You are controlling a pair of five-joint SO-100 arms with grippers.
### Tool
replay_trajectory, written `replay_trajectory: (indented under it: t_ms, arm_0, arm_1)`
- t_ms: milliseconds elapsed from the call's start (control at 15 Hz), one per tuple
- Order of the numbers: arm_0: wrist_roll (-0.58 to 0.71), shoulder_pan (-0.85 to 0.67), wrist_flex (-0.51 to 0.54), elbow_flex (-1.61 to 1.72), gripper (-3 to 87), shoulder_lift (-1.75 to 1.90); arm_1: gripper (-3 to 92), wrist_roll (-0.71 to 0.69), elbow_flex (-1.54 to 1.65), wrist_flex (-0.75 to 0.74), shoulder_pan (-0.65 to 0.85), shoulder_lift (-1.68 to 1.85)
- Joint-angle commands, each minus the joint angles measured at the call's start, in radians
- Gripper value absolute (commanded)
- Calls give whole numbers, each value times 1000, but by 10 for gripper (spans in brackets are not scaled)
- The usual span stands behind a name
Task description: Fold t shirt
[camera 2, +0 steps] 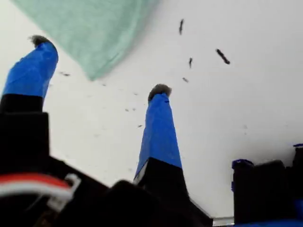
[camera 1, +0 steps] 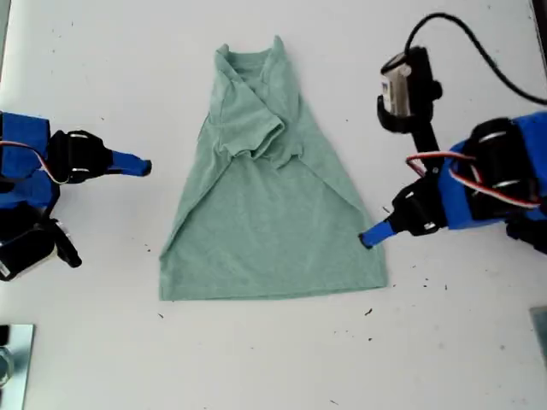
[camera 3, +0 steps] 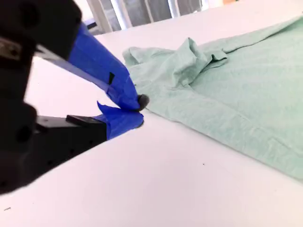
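The pale green t shirt lies flat on the white table in the middle of the exterior view, collar at the far end, both sleeves folded in over the chest. My first gripper comes in from the exterior view's right beside the shirt's lower hem corner. In its wrist view my first gripper is open, and the t shirt corner lies just beyond the gap between its blue fingers. My second gripper is at the exterior view's left, apart from the cloth. My second gripper is shut on nothing, short of the t shirt.
Dark specks dot the table near the first gripper. A wrist camera with a black cable rises at the exterior view's upper right. A metal piece sits at that view's lower left corner.
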Motion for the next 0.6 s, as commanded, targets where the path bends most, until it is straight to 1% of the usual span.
replay_trajectory:
  t_ms: [0, 67, 133, 200, 267, 333, 467, 533]
  arm_0:
    - [0, 23, 2, 6, -3, 5]
    - [0, 25, 2, 6, -3, 5]
    - [0, 23, 2, 6, -3, 5]
    - [0, 21, 2, 6, -3, 5]
    - [0, 18, 2, 6, -3, 6]
    - [0, 18, 2, 8, -3, 6]
    - [-3, 20, 2, 8, -3, 6]
    - [-3, 20, 2, 8, -3, 6]
  arm_1:
    - [365, 44, 225, -296, -9, 6]
    - [354, 61, 313, -426, -28, -9]
    - [351, 81, 367, -526, -48, -48]
    - [358, 97, 377, -580, -69, -109]
    - [363, 109, 354, -597, -87, -156]
    - [365, 110, 311, -557, -94, -166]
    - [370, 94, 87, -264, -97, -150]
    - [370, 75, -25, -152, -98, -153]
